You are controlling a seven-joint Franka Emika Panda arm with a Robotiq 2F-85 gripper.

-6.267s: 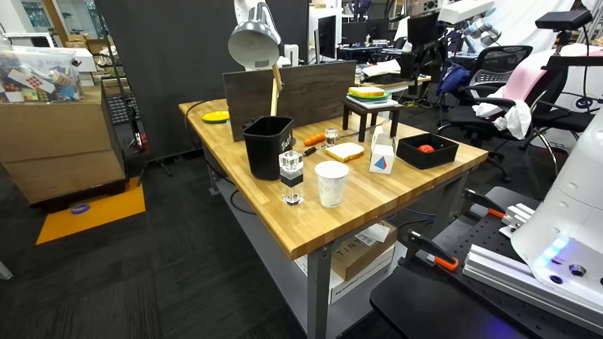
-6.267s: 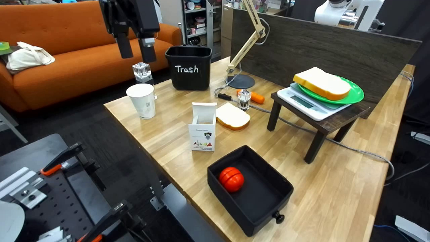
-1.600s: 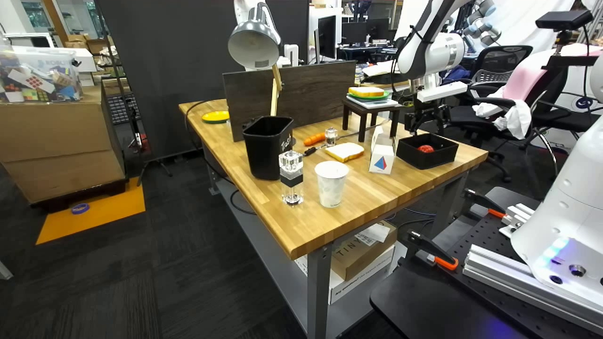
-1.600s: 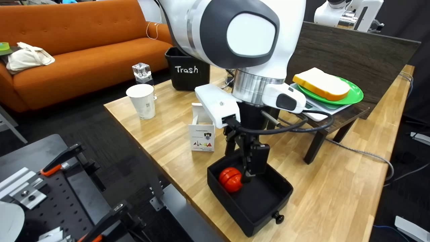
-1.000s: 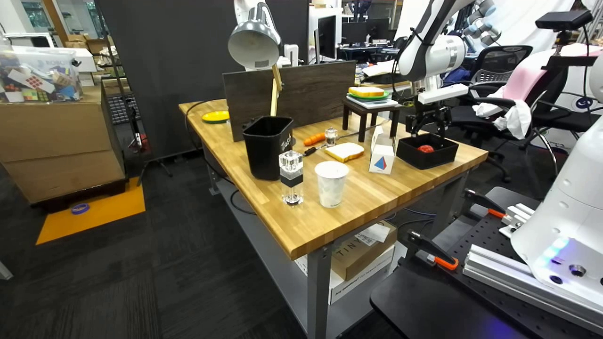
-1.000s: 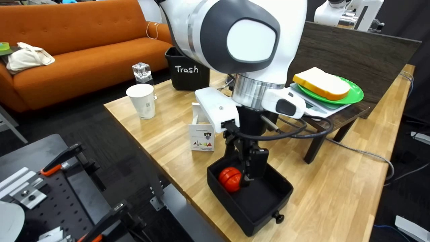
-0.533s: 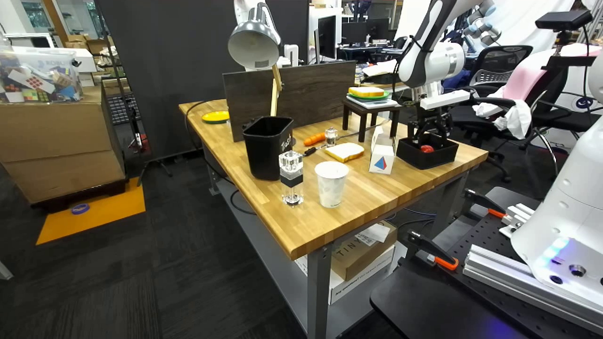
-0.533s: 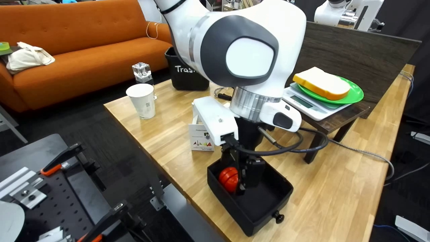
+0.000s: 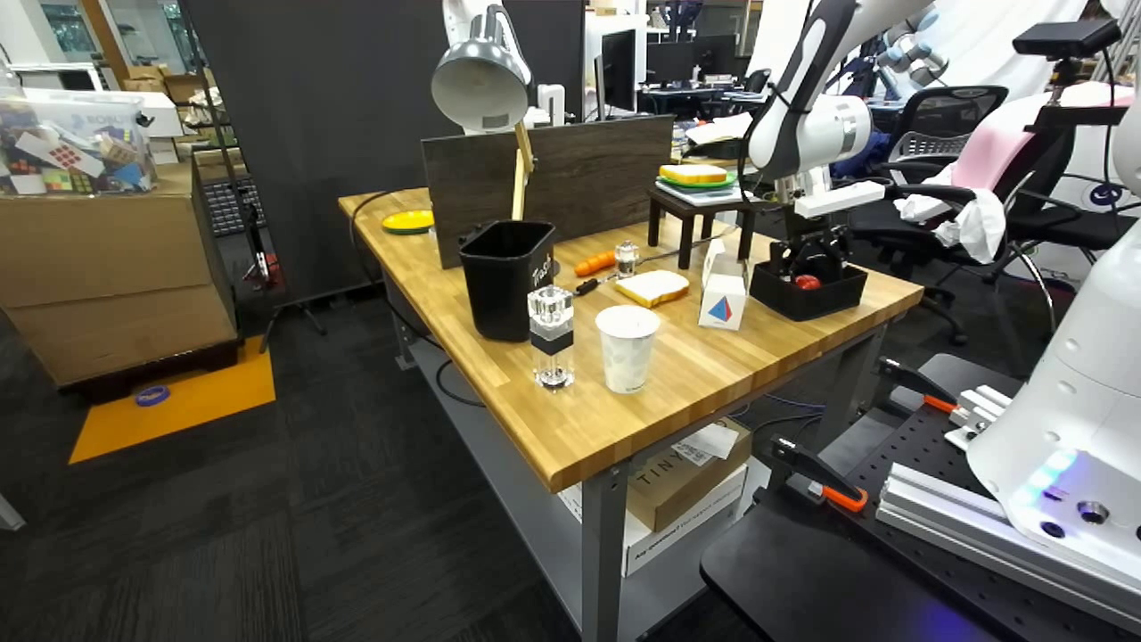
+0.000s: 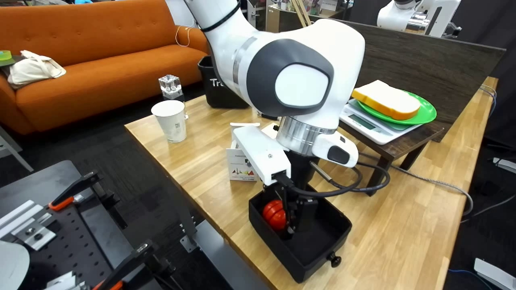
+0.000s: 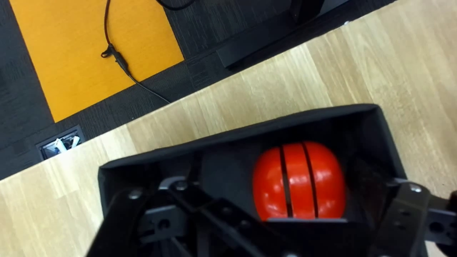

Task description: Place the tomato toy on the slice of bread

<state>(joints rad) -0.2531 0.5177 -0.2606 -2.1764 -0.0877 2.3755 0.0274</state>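
Tomato toy (image 11: pixel 299 180), one; slice of bread (image 9: pixel 653 287) on the wooden table (image 9: pixel 695 357), one; second slice (image 10: pixel 387 98) on a green plate (image 10: pixel 428 106); white cup (image 10: pixel 171 123), one; black tray (image 10: pixel 318 241), one. Toy glossy red, rounded, crossed by two dark lines, lying in the tray at the end away from the knob (image 10: pixel 334 260). Gripper (image 11: pixel 282 175), one, jaws spread, toy between them.

- Wooden table (image 9: pixel 695 367) below the gripper (image 9: pixel 808 270)
- Under the gripper: black tray (image 10: pixel 274 245)
- Near the gripper: white carton (image 9: pixel 722 305), dark stand (image 10: pixel 411 141)
- Farther from it: slice of bread (image 9: pixel 652 286), carrot (image 9: pixel 595 263), small clear shaker (image 9: pixel 627 259), dark panel (image 9: pixel 606 178)
- Well apart from it: white cup (image 9: pixel 627 355), tall clear shaker (image 9: pixel 553 341), black bin (image 9: pixel 504 287)
- Farthest from it: yellow disc (image 9: pixel 407 220)
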